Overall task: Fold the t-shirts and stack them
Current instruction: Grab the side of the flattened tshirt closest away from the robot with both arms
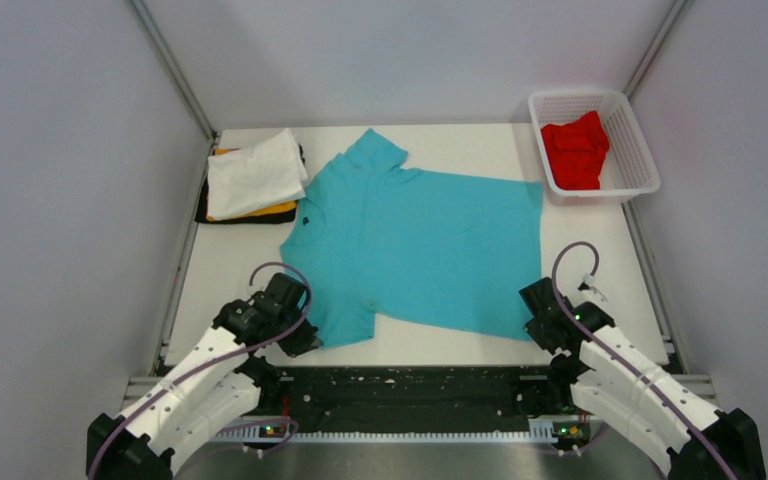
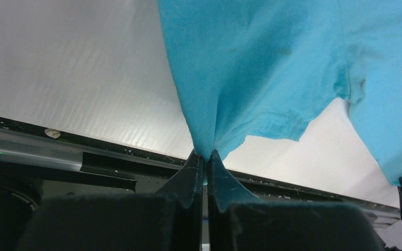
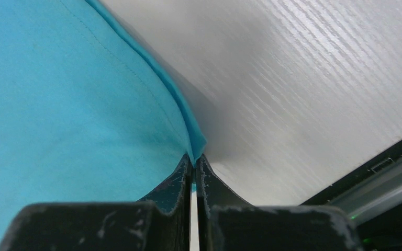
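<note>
Where end effectors (image 2: 205, 156) (image 3: 193, 157) clamp, turquoise t-shirt (image 1: 420, 245), near corners

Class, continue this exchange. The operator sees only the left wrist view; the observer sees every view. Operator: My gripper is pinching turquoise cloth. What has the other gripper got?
Observer: The right gripper is shut on the turquoise shirt, at its near hem corner.
Operator: Any shirts left to fold?
Observer: A red shirt lies crumpled in the white basket at the far right.
Operator: And the finished pile?
Observer: At the far left, a folded white shirt tops a yellow-orange one and a black one.
</note>
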`<move>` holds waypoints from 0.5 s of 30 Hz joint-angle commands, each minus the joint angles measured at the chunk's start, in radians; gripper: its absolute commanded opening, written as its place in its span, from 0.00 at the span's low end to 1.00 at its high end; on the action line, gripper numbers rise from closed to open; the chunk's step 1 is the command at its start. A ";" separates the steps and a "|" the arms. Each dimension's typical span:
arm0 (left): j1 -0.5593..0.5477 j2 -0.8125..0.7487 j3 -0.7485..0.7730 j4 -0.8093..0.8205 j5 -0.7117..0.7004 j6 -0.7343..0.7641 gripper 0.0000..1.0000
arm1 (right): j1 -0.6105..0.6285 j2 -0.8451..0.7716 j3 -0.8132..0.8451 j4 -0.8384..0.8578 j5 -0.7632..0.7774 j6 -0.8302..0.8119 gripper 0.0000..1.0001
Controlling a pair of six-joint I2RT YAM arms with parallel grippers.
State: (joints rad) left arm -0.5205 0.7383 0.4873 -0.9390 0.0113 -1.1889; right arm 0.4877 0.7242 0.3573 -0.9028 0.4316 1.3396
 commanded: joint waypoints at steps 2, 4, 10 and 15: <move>-0.040 -0.050 -0.033 -0.071 0.039 -0.084 0.00 | -0.009 -0.049 0.084 -0.178 0.033 0.056 0.00; -0.067 -0.078 -0.048 -0.063 0.050 -0.120 0.00 | -0.009 -0.075 0.083 -0.197 0.019 0.088 0.00; -0.146 -0.110 -0.064 -0.040 0.048 -0.205 0.00 | -0.009 -0.088 0.103 -0.221 0.037 0.102 0.00; -0.173 -0.078 -0.053 0.068 0.056 -0.183 0.00 | -0.008 -0.066 0.102 -0.167 0.022 0.015 0.00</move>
State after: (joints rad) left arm -0.6804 0.6373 0.4244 -0.9657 0.0578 -1.3602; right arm 0.4877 0.6445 0.4160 -1.0897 0.4431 1.4117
